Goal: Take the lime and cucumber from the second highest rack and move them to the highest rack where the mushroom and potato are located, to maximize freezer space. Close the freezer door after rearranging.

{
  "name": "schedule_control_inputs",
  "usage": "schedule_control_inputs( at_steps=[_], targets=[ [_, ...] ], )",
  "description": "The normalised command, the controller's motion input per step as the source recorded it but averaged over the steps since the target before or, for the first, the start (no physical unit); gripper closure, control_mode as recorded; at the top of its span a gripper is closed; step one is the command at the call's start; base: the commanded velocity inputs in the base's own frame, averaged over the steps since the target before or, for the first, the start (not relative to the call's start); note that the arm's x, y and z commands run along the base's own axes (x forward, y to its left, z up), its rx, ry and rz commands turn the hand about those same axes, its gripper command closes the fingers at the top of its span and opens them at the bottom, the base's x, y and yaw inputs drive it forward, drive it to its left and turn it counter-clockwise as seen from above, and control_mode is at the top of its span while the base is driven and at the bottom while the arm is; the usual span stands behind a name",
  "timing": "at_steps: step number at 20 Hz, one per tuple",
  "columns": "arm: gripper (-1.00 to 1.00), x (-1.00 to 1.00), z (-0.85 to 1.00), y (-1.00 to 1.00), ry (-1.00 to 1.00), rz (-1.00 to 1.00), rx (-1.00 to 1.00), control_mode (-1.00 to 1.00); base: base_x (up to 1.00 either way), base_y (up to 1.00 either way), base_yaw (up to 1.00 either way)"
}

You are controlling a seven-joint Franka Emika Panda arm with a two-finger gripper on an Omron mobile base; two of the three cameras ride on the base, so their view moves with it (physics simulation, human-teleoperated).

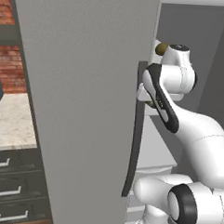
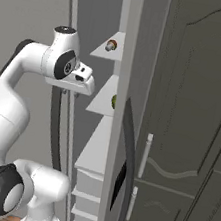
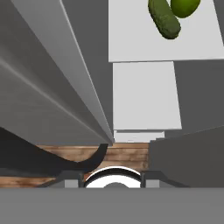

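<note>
the gripper (image 2: 71, 92) hung open and empty by the freezer door (image 1: 86, 108) edge, looking down (hand view) — the cucumber (image 3: 163, 18) and lime (image 3: 185, 7) lay touching on the second-highest rack (image 3: 144, 43), inward of the fingers — its long axis slanting.

Both base views look forward, close, at the freezer (image 1: 86, 108) from opposite sides; the hand view faces down its shelves (image 3: 146, 94).

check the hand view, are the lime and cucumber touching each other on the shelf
Yes, the lime sits right against the cucumber on the pale shelf, with no gap showing between them.
</note>
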Motion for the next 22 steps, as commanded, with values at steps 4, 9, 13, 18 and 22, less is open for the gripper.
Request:
schedule_control_inputs(
  at_steps=[4,9,13,18,22],
  targets=[
    [-1.00,-0.01,0.00,0.00,-0.01,0.00,0.00,-1.00,0.00,0.00,0.00],
    [-1.00,0.00,0.00,0.00,0.00,0.00,0.00,1.00,-0.16,-0.05,-0.08],
    [-1.00,0.00,0.00,0.00,0.00,0.00,0.00,1.00,-0.42,0.00,-0.23],
    [-1.00,0.00,0.00,0.00,0.00,0.00,0.00,1.00,-0.42,0.13,-0.16],
    [-1.00,0.00,0.00,0.00,0.00,0.00,0.00,1.00,-0.26,0.44,-0.28]
  ],
)
